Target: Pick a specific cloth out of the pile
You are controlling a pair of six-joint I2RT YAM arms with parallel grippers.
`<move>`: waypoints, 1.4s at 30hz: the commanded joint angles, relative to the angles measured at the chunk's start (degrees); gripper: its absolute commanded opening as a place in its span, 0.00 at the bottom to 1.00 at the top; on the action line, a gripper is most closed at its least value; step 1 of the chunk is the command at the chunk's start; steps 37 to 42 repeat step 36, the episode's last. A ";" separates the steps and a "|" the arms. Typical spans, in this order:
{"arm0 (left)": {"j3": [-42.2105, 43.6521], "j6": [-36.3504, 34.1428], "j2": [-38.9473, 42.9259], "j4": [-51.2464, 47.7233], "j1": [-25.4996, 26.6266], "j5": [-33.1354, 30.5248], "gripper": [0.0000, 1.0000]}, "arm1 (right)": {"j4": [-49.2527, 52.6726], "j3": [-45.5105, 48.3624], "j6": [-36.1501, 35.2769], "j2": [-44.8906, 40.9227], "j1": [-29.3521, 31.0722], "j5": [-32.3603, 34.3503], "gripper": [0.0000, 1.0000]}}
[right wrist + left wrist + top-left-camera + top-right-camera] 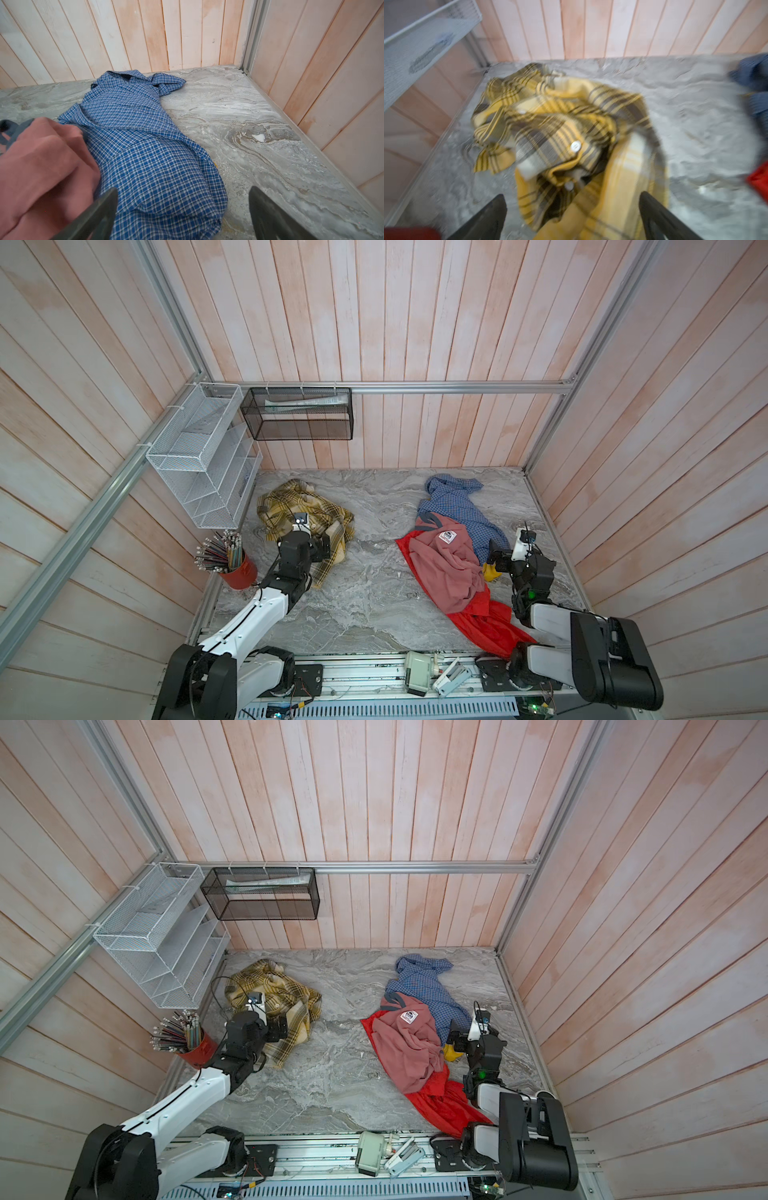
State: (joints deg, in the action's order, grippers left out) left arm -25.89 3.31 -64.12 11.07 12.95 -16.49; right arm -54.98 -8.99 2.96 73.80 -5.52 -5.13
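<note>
Marble tabletop (374,605) bears the cloth (286,506) (crumpled) and the pile (444,568).

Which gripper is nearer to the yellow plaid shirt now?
Left. The left gripper hangs open directly over the yellow plaid shirt. The right gripper, also open, is far across the table, beside the blue checked shirt.

White wire rack (195,460) and black mesh basket (297,414) hang above red pencil cup (239,576).
</note>
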 commanded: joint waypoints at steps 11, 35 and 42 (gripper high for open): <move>11.96 -2.67 -14.16 48.51 -11.06 8.88 1.00 | -13.96 -4.97 -0.88 13.30 0.75 -0.32 0.98; 9.33 -2.08 -24.23 52.38 -13.02 12.40 1.00 | -13.23 -5.26 -1.14 13.04 0.77 -0.41 0.98; 9.21 -2.15 -24.21 52.32 -13.12 12.96 1.00 | -13.22 -5.27 -1.19 13.04 0.78 -0.41 0.98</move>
